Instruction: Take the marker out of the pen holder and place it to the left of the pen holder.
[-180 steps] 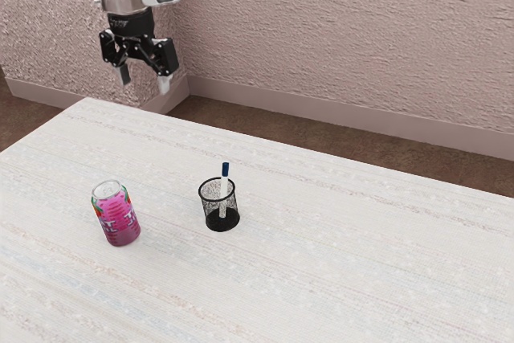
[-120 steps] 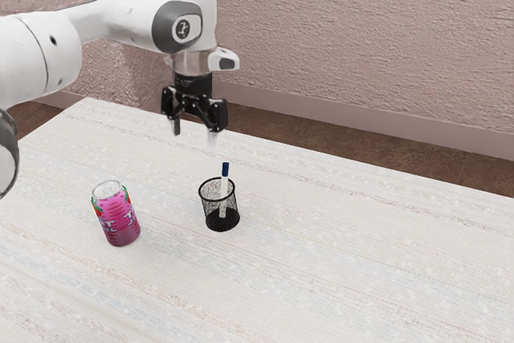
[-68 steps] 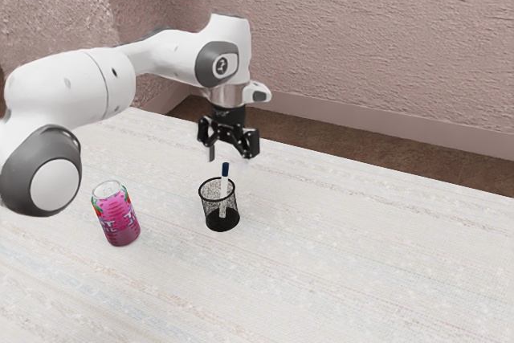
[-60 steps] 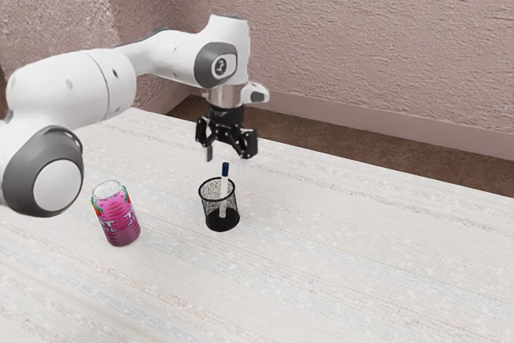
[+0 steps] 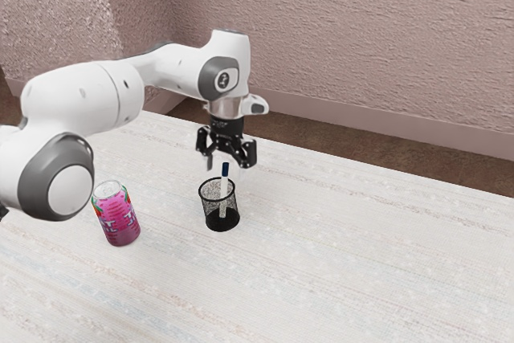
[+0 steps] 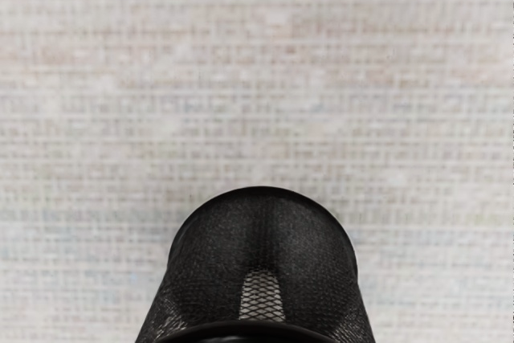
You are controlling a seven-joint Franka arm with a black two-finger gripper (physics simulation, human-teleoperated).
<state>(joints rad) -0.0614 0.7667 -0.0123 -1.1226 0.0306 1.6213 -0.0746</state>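
My gripper [image 5: 226,168] stands open just over the pen holder, its fingers apart on either side of the marker's top. The marker [image 5: 224,187], white with a dark blue cap, leans almost upright inside the black mesh pen holder [image 5: 211,207], its cap rising above the rim. Whether a finger touches the cap cannot be told. In the wrist view the mesh pen holder [image 6: 209,263] lies at the lower edge, close under my hand, and a pale patch shows through its mesh.
A pink can [image 5: 119,218] stands on the pale table [image 5: 345,255], towards the exterior view's left from the pen holder. My forearm passes behind and above that side. A textured wall rises beyond the table's far edge.
My arm has swung towards the exterior view's right and come down over the pen holder, sinking a little more in the last half second. Marker, holder and can have stayed put.
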